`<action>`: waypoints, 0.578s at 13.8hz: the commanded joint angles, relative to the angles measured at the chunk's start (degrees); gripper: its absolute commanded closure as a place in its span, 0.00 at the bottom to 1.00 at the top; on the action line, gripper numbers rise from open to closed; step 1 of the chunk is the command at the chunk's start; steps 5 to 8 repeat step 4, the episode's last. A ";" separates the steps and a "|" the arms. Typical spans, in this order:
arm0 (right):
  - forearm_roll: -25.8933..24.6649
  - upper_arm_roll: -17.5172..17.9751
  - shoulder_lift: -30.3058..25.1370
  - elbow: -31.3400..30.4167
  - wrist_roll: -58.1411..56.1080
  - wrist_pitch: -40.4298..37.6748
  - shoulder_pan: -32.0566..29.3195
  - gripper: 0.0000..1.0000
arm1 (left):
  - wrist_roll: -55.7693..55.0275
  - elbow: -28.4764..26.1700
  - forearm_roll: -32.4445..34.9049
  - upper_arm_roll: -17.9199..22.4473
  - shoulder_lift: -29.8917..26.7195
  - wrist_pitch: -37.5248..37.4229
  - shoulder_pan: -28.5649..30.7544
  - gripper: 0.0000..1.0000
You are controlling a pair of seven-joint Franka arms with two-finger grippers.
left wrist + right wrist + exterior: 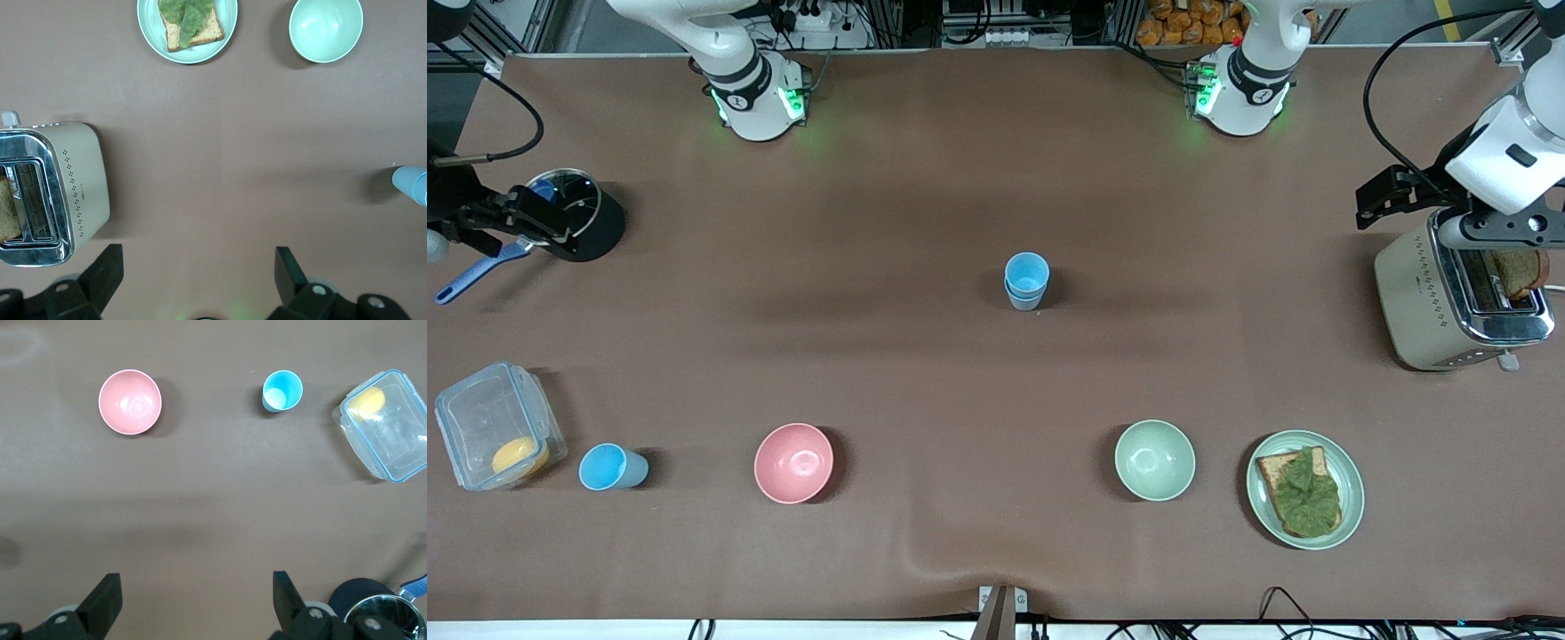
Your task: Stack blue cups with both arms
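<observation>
Two blue cups (pixel 1027 281) stand nested one in the other at the middle of the table; their edge shows in the left wrist view (pixel 413 186). A third blue cup (pixel 612 467) stands alone beside the clear container, toward the right arm's end; it also shows in the right wrist view (pixel 282 390). My left gripper (pixel 1385 197) hangs open and empty high over the table beside the toaster; the left wrist view shows it (pixel 197 273). My right gripper (pixel 523 218) hangs open and empty high by the black pot; the right wrist view shows it (pixel 197 597).
A pink bowl (pixel 793 462) and a pale green bowl (pixel 1154 460) sit near the front camera. A plate (pixel 1352 498) holds toast with lettuce. A toaster (pixel 1414 293) stands at the left arm's end. A clear container (pixel 494 427) and a black pot (pixel 600 227) are at the right arm's end.
</observation>
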 commanded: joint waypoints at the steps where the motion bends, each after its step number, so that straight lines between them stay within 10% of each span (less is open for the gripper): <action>1: 0.83 -1.06 0.24 0.82 -0.85 -0.77 0.43 0.00 | 1.34 1.57 -0.74 0.28 0.53 -1.38 -0.17 0.00; 8: 0.92 -1.06 0.24 0.91 -0.85 -0.77 0.35 0.00 | 1.34 1.57 -0.74 0.28 0.53 -1.38 -0.17 0.00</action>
